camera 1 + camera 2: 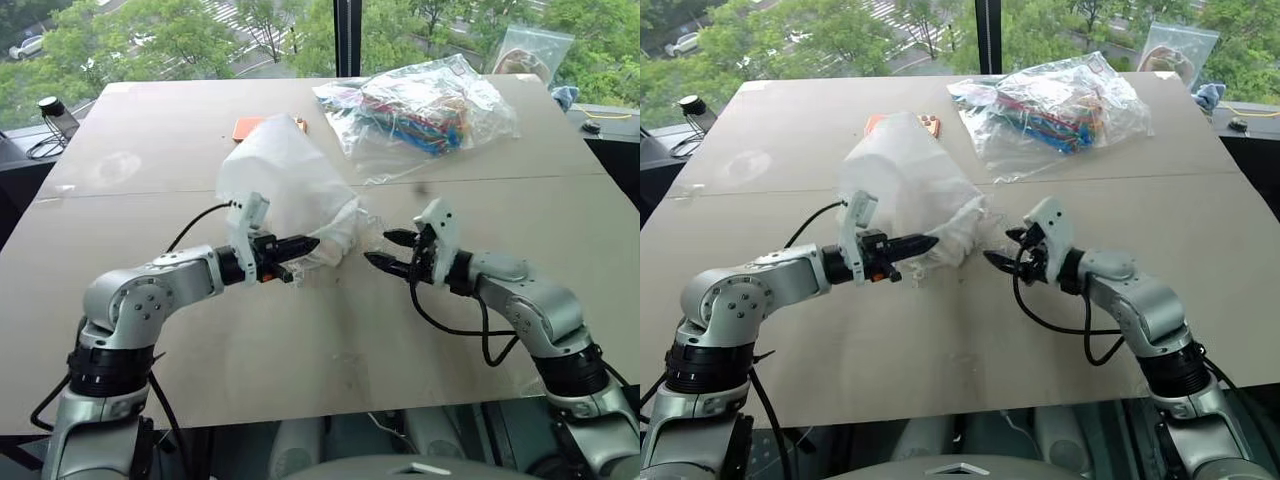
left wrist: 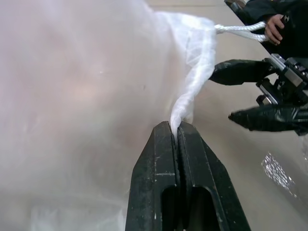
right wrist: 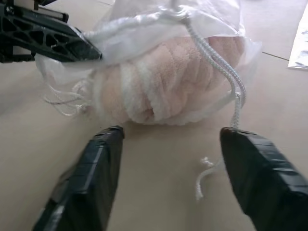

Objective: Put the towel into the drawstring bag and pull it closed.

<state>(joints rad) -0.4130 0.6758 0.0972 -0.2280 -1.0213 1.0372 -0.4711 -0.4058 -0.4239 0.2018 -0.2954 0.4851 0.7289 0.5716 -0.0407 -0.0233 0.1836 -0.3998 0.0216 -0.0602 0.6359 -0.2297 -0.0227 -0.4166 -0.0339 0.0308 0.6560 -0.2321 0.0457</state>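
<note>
The drawstring bag (image 1: 285,185), a translucent white pouch, lies on the table's middle with its gathered mouth toward me. The cream towel (image 3: 163,82) shows through the fabric inside it. My left gripper (image 1: 308,244) is shut on a twisted strip of the bag's mouth (image 2: 185,103). The thin white cord (image 3: 226,72) trails from the mouth down onto the table. My right gripper (image 1: 378,248) stands open just right of the mouth, with nothing between its fingers (image 3: 96,163). The cord's loose end lies beside one finger.
A clear plastic bag of colourful items (image 1: 420,105) lies behind at the right. A small orange object (image 1: 248,127) peeks out behind the pouch. A clear zip bag (image 1: 535,50) leans at the far right corner. A black device (image 1: 58,115) sits off the table's left.
</note>
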